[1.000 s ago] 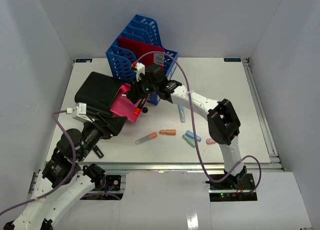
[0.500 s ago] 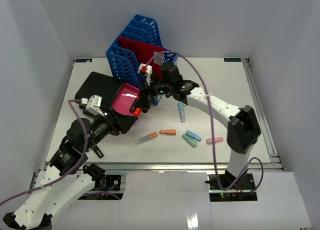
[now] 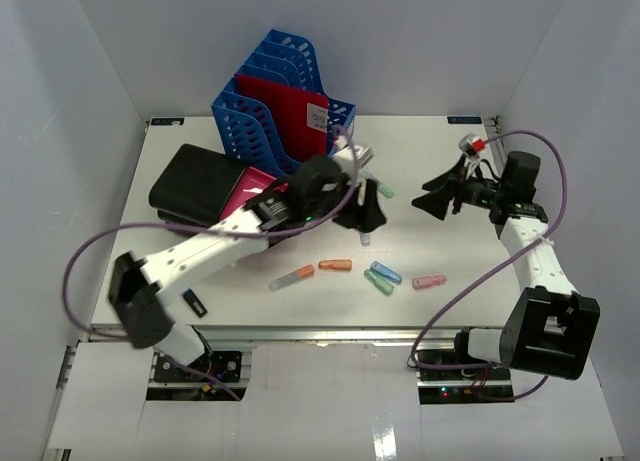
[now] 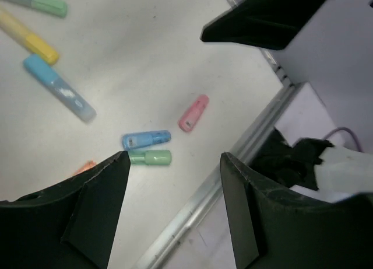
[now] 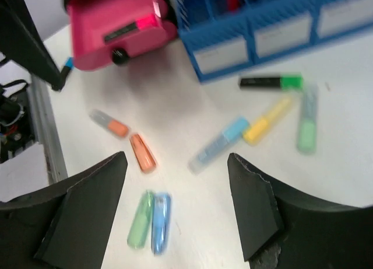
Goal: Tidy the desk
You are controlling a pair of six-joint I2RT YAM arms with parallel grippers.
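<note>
The white desk (image 3: 420,146) carries loose markers and caps. My left gripper (image 3: 365,209) reaches over its middle, open and empty (image 4: 173,164), above a blue cap (image 4: 146,140), a green cap (image 4: 150,158) and a pink cap (image 4: 193,112). My right gripper (image 3: 437,196) hovers at the right, open and empty (image 5: 176,164). To its left lie a light-blue marker (image 5: 220,143), a yellow marker (image 5: 266,122), an orange cap (image 5: 143,153) and an orange-tipped marker (image 5: 109,123). A pink box (image 3: 250,196) rests against a black case (image 3: 195,186).
A blue file rack (image 3: 275,111) holding a red folder (image 3: 290,106) stands at the back. A black-and-green marker (image 5: 271,81) and a green marker (image 5: 307,126) lie in front of it. The metal rail (image 4: 233,181) runs along the desk's front edge.
My left arm has swung from the pink box out over the markers. My right gripper let go at the pink box, opened and drew back to the right.
</note>
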